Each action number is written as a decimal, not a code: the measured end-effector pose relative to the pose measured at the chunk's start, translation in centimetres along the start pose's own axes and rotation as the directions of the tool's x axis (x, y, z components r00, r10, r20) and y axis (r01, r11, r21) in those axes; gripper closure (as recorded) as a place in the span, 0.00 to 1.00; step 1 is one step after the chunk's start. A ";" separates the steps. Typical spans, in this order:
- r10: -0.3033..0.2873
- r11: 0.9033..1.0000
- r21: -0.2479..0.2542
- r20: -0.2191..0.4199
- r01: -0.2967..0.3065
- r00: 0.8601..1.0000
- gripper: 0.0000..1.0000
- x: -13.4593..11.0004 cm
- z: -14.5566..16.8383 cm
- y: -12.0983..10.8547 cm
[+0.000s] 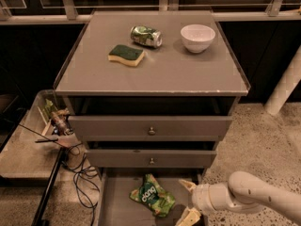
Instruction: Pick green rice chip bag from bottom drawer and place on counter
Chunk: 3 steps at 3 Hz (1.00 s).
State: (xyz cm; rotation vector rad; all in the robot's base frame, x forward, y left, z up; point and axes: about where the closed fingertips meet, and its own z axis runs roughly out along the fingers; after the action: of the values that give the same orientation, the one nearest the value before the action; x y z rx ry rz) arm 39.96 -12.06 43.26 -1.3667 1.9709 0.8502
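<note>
Green rice chip bag (151,195) lies flat in the bottom drawer (117,208), so your tool (187,201) hovers just beside it, fingers apart.

Counter (155,76): can (146,36) on its side twd back; sponge (126,54) flat, just front-left of can; bowl (197,37) upright, right of can, apart. Bottom drawer (117,206), far below can: bag (151,195) on its floor. Gripper (184,200) there too, fingers spread.

Green rice chip bag (152,197), seemingly crumpled, in open bottom drawer (115,207); gripper (187,201) beside.
</note>
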 end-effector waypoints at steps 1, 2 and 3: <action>0.017 0.999 0.028 0.041 -0.018 0.999 0.00 2.9 2.0 -1.1; 0.041 0.999 0.032 0.065 -0.044 0.997 0.00 5.5 3.8 -2.1; 0.105 0.994 0.012 0.063 -0.106 0.992 0.00 8.2 8.7 -4.5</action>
State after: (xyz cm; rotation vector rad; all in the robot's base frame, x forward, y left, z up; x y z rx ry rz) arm 42.70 -11.28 30.82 -1.2214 2.0118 0.9127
